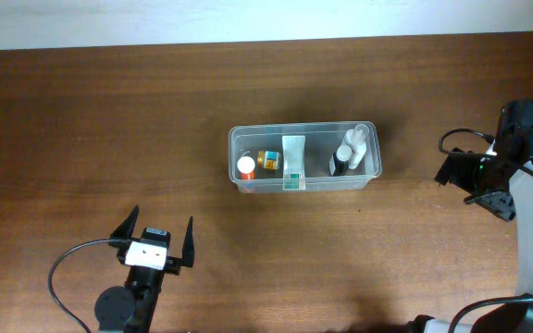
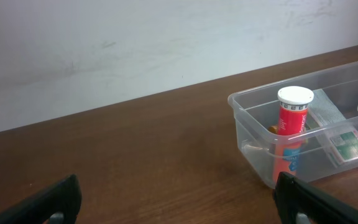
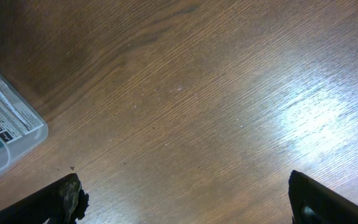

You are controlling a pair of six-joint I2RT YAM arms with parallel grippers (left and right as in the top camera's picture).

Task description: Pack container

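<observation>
The container [image 1: 235, 141], a clear plastic bin, stands at the table's middle. Inside are an upright red tube with a white cap [image 1: 246, 166], a small orange bottle [image 1: 269, 159], a flat white tube [image 1: 293, 159] and a clear bottle beside a dark one [image 1: 353, 148]. My left gripper [image 1: 158, 239] is open and empty, in front of the bin and to its left. In the left wrist view [image 2: 176, 196] the bin [image 2: 253, 134] and red tube [image 2: 293, 115] show at the right. My right gripper [image 1: 475, 190] is open and empty, to the right of the bin. In the right wrist view [image 3: 185, 196] only the bin's corner [image 3: 17, 134] shows.
The table is dark brown wood [image 1: 109, 120]. A white wall runs along its far edge [image 2: 135, 43]. Black cables loop by the left gripper's wrist and by the right arm [image 1: 452, 139].
</observation>
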